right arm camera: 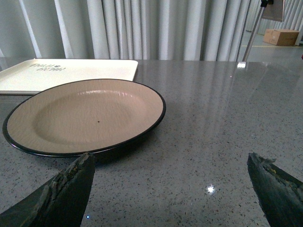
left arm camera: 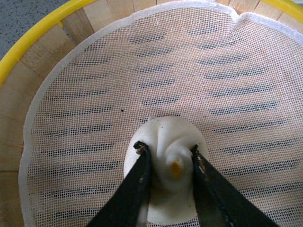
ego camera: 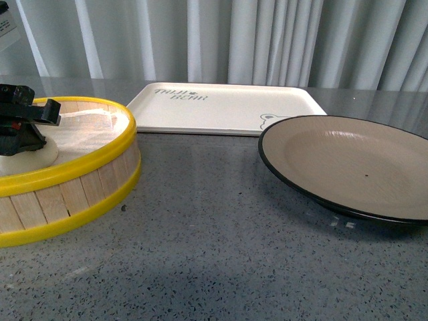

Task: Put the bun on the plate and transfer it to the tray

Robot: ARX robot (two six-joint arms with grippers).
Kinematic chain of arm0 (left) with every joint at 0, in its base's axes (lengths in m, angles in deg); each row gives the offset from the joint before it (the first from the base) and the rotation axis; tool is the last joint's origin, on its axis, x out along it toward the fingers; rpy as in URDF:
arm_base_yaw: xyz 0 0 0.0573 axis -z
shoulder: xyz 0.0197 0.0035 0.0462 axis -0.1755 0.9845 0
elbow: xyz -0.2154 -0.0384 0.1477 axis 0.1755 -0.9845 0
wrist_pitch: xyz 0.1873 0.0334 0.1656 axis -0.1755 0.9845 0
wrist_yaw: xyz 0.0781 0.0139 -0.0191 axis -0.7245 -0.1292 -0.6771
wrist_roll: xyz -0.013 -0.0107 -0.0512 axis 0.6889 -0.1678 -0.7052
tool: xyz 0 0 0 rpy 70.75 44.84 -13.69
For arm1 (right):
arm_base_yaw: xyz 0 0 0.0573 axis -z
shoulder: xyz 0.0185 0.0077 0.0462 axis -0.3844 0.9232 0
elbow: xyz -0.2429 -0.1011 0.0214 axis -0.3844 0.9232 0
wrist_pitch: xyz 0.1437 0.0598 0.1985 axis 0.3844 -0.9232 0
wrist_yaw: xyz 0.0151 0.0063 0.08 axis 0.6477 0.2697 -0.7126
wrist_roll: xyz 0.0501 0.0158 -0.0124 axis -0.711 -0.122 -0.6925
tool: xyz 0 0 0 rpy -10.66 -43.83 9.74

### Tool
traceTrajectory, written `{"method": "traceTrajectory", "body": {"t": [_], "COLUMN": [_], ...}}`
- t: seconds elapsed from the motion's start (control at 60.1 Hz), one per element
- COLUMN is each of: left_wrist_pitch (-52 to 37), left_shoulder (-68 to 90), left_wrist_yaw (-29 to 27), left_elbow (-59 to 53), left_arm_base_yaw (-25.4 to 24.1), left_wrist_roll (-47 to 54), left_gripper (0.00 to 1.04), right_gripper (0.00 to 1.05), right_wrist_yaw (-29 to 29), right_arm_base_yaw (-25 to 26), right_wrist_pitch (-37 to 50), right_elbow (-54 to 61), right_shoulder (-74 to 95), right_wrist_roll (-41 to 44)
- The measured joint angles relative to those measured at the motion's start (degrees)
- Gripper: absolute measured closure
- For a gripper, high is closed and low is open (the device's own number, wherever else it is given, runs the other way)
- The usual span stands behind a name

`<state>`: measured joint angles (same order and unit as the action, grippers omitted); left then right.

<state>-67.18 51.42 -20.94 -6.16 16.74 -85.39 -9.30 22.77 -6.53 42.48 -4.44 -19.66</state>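
The white bun point(left arm camera: 165, 142) with a small yellow-orange dot sits on the mesh liner inside the yellow-rimmed steamer basket point(ego camera: 87, 170). My left gripper point(left arm camera: 168, 150) is shut on the bun, one black finger on each side; in the front view the gripper point(ego camera: 20, 130) is over the bun point(ego camera: 30, 160) at the far left. The grey-brown plate point(ego camera: 348, 164) with a black rim stands empty at the right and also shows in the right wrist view point(right arm camera: 85, 116). The cream tray point(ego camera: 221, 107) lies empty behind. My right gripper point(right arm camera: 170, 179) is open over bare table, near the plate.
The white mesh liner point(left arm camera: 189, 71) covers the basket floor. Grey speckled tabletop point(ego camera: 221, 247) spreads between basket and plate. Pale curtains hang behind the table. A cardboard box point(right arm camera: 281, 37) and a stand are far off in the right wrist view.
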Motion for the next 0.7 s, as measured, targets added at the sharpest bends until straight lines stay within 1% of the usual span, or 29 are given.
{"method": "traceTrajectory", "body": {"t": [0.083, 0.166, 0.532, 0.699], "left_wrist_pitch": [0.11, 0.2, 2.19, 3.08], "left_shoulder": [-0.17, -0.42, -1.9, -2.01], "left_wrist_yaw": [0.04, 0.02, -0.63, -1.16], "left_elbow": [0.13, 0.44, 5.03, 7.87], "left_arm_base_yaw": [0.31, 0.57, 1.42, 3.5], "left_wrist_roll": [0.11, 0.22, 1.44, 1.68], "left_gripper": [0.92, 1.01, 1.01, 1.01], "right_gripper": [0.08, 0.08, 0.08, 0.08], "right_wrist_yaw": [0.0, 0.0, 0.0, 0.0], "right_arm_base_yaw": [0.0, 0.0, 0.0, 0.0], "right_wrist_pitch": [0.0, 0.0, 0.0, 0.0], "right_elbow": [0.0, 0.0, 0.0, 0.0], "right_shoulder": [0.0, 0.0, 0.0, 0.0], "right_wrist_roll": [0.02, 0.0, 0.0, 0.0]}}
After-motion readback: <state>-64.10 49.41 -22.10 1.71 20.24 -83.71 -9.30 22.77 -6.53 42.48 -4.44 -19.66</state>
